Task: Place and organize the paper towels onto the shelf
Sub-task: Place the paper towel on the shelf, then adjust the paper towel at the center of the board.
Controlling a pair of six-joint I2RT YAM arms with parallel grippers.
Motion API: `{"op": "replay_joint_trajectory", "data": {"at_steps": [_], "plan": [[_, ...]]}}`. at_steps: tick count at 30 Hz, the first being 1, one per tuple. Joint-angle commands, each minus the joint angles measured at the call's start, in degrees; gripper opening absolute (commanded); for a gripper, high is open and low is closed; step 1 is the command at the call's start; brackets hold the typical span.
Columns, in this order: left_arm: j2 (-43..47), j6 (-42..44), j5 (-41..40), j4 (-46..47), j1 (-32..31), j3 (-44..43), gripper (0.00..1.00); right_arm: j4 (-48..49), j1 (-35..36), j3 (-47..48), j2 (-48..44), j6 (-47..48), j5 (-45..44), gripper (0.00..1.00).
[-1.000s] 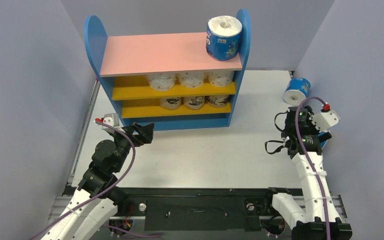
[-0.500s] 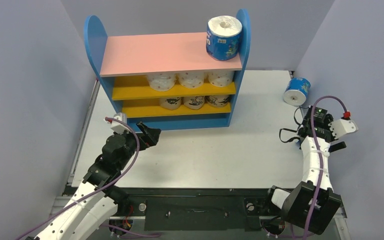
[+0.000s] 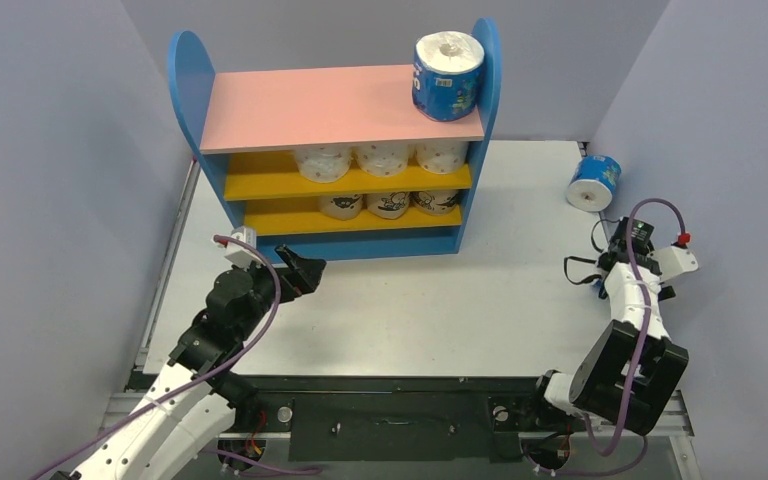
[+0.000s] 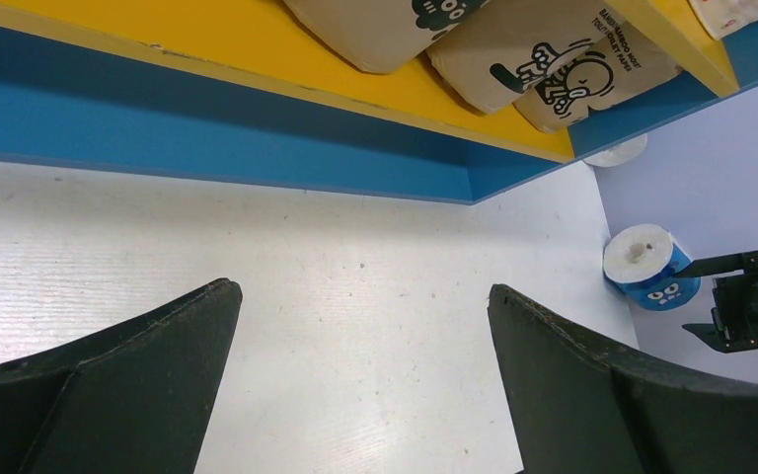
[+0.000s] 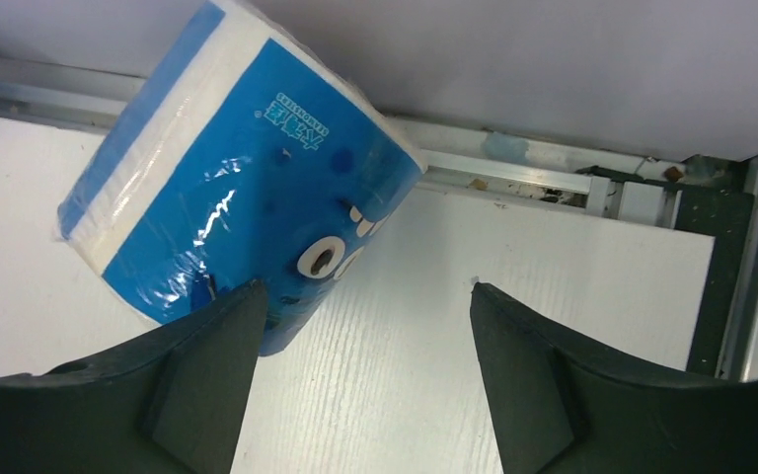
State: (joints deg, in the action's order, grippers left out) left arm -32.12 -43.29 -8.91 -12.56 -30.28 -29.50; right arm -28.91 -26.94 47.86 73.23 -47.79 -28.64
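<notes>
The shelf (image 3: 310,108) stands at the back of the table. One blue-and-white roll (image 3: 448,75) stands on its pink top board at the right end. Three white dotted rolls (image 3: 382,158) stand on the upper yellow board and three tan cartoon rolls (image 3: 388,203) on the lower one; the tan rolls also show in the left wrist view (image 4: 543,64). Another blue roll (image 3: 594,182) lies on the table at far right. A third blue roll (image 5: 247,188) lies by the right wall, touching my open right gripper's (image 5: 365,286) left finger. My left gripper (image 3: 312,272) is open and empty before the shelf base.
Grey walls close in the table on the left, back and right. A metal rail (image 5: 513,173) runs along the foot of the right wall next to the third roll. The right arm (image 3: 632,300) is folded close to that wall.
The right arm has come down and folded back toward the right wall, its wrist now over the blue roll there. The left gripper has shifted a little right and forward, still open.
</notes>
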Motion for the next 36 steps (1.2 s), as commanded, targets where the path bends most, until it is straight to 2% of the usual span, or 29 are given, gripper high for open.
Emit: {"op": "replay_joint_trajectory", "data": {"at_steps": [1, 10, 17, 23, 27, 31, 36], "plan": [[-0.28, -0.4, 1.07, 4.03, -0.27, 0.03, 0.96, 3.28, -0.33, -1.27, 2.01, -1.88, 4.28, 0.71], [-0.61, -1.05, 1.62, 4.34, -0.3, 0.46, 0.96, 6.33, 2.28, -4.91, 3.67, -3.71, 6.7, 0.68], [-0.75, -1.99, 2.26, 4.79, -0.35, 0.96, 0.96, 6.85, 8.26, -5.43, 3.31, -5.29, 6.43, 0.67], [-0.75, -1.65, 2.19, 4.78, -0.48, 0.85, 0.96, 5.16, 9.18, -5.58, -7.33, -2.42, 1.26, 0.77], [-1.3, -1.76, 2.33, 5.7, -0.6, 0.8, 0.96, 2.98, 4.57, -4.61, -15.47, -0.46, -0.96, 0.79], [-1.65, -1.59, 2.19, 6.26, -1.33, 0.63, 0.96, 1.7, -0.72, -2.87, -14.75, 1.58, -0.94, 0.82], [-1.69, -1.8, 3.05, 6.84, -1.89, 0.44, 0.96, 6.51, -6.59, -3.54, -11.49, 1.82, 6.43, 0.84]]}}
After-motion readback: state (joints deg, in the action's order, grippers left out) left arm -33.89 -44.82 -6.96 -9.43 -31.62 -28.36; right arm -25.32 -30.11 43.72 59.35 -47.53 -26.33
